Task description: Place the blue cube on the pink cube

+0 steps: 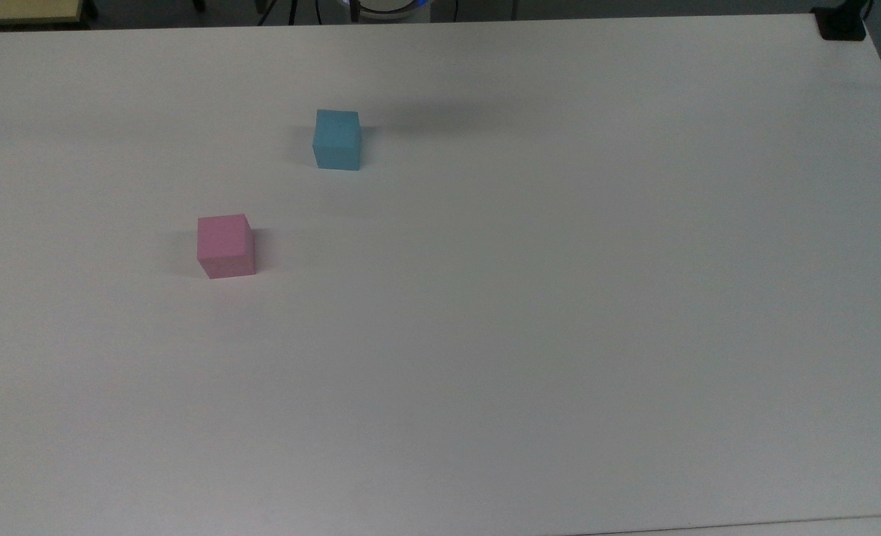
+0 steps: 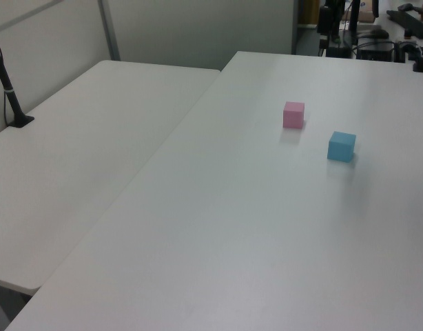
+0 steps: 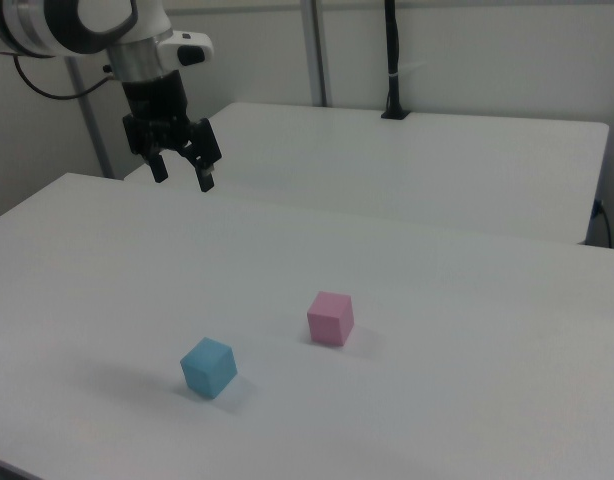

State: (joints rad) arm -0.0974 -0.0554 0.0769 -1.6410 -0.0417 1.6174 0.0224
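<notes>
I take the pink cube (image 1: 225,246) as my landmark on the white table (image 1: 559,335). The blue cube (image 1: 336,139) sits apart from it, up and toward the top view's right, both flat on the tabletop with bare surface all around and the table edges far off. In the right view my gripper (image 3: 183,172) hangs high above the table, toward the right view's left of the pink cube, fingers spread and holding nothing. I can read no writing on either cube.
</notes>
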